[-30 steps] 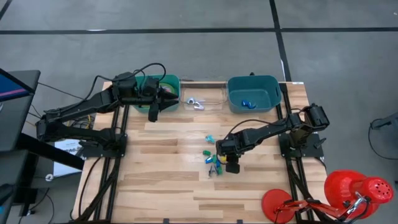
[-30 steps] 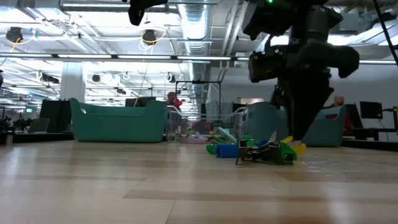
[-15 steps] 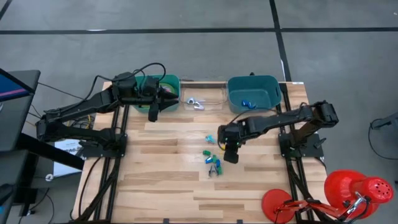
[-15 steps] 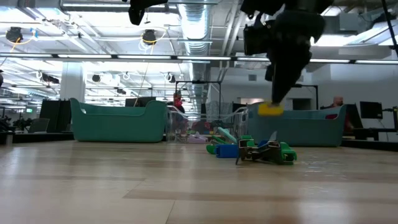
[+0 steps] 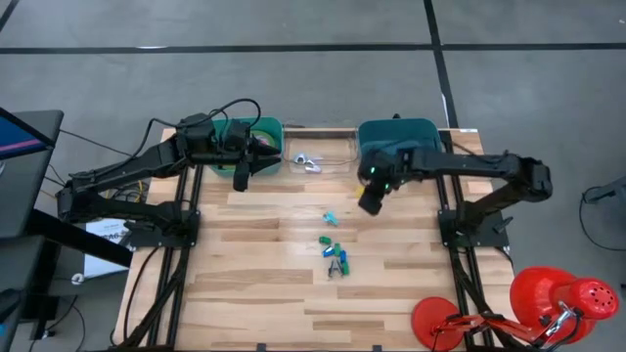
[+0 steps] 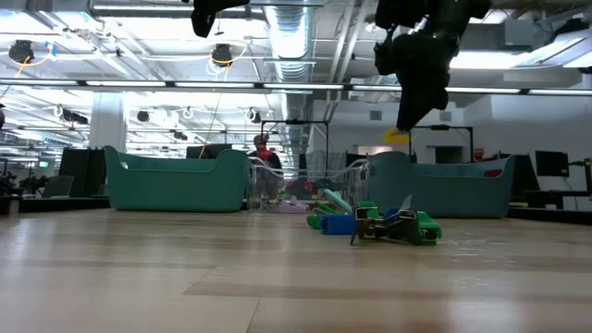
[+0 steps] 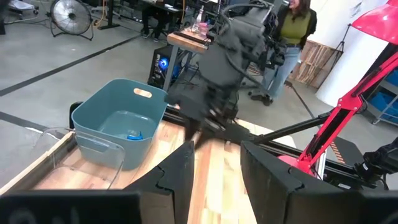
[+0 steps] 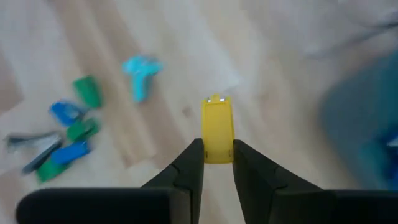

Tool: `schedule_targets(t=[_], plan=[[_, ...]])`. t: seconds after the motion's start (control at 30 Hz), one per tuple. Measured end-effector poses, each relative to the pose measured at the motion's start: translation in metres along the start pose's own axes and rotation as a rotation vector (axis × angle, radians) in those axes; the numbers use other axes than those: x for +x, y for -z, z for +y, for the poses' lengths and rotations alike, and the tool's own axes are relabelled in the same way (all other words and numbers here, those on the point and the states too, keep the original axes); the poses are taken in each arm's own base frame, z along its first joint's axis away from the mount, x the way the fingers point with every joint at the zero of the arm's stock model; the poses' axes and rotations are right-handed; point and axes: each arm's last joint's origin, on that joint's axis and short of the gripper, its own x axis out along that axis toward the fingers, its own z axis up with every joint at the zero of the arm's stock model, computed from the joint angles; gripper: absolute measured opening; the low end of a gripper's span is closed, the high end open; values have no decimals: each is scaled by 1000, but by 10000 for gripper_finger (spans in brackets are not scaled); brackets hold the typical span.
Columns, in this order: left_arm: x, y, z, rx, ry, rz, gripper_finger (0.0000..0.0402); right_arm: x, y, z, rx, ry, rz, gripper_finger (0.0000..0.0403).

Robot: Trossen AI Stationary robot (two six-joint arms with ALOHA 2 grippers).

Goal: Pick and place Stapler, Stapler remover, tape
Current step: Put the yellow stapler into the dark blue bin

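The right gripper [image 8: 217, 163] is clamped on a small yellow stapler [image 8: 217, 129], held above the tabletop [image 5: 254, 284] beside the right teal bin [image 5: 423, 130]; the left gripper [image 7: 214, 163] is held spread.

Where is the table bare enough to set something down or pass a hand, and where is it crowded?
Bare: the whole near half of the table, and the left side below the left gripper. Crowded: the small pieces clustered at centre, and the far edge, lined by the green bin, clear tray and blue bin. The right gripper, holding a yellow piece, hangs near the blue bin.
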Motion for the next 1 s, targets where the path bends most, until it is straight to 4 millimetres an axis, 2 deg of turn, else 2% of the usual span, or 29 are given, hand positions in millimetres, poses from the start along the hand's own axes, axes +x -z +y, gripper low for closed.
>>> schedule_targets(t=[0.37, 0.57, 0.8, 1.0], plan=[[0, 0, 0, 0, 0, 0, 121, -19, -8, -75, 192, 181, -89, 69], [0, 0, 0, 0, 0, 0, 121, -22, -7, -106, 268, 240, -92, 69], [0, 0, 0, 0, 0, 0, 121, -25, -5, -123, 317, 270, -97, 69], [0, 0, 0, -1, 0, 0, 121, -26, -4, -126, 286, 278, -91, 69]])
